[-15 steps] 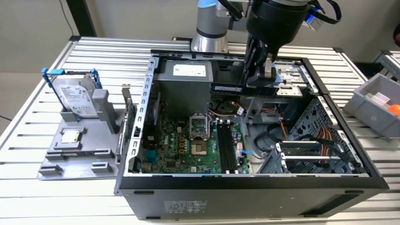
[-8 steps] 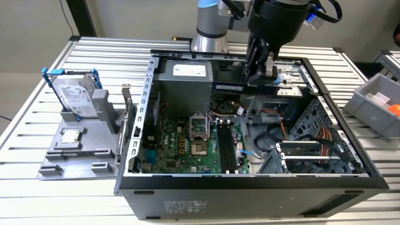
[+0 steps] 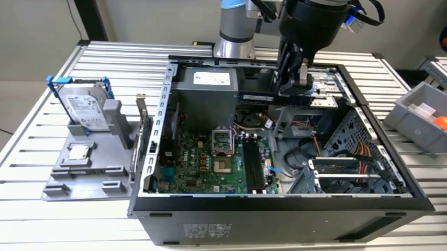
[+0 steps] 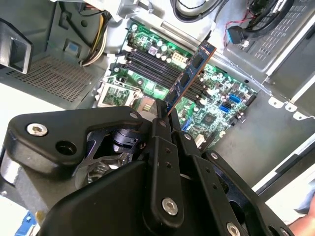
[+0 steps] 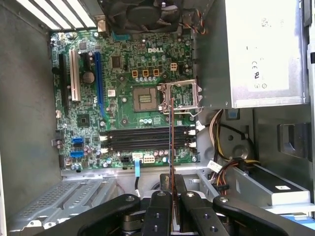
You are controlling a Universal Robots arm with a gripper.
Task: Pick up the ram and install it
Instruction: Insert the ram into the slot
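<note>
Exterior view: one tool (image 3: 293, 93) clamped on one ram (image 3: 256, 98), held above four black slots (image 3: 256, 166).

One ram (image 3: 255, 98), one hard drive (image 3: 84, 109), one processor chip (image 3: 78, 152).

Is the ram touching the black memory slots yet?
Apart. The exterior view shows the ram held high in the gripper, well above the slots.
</note>
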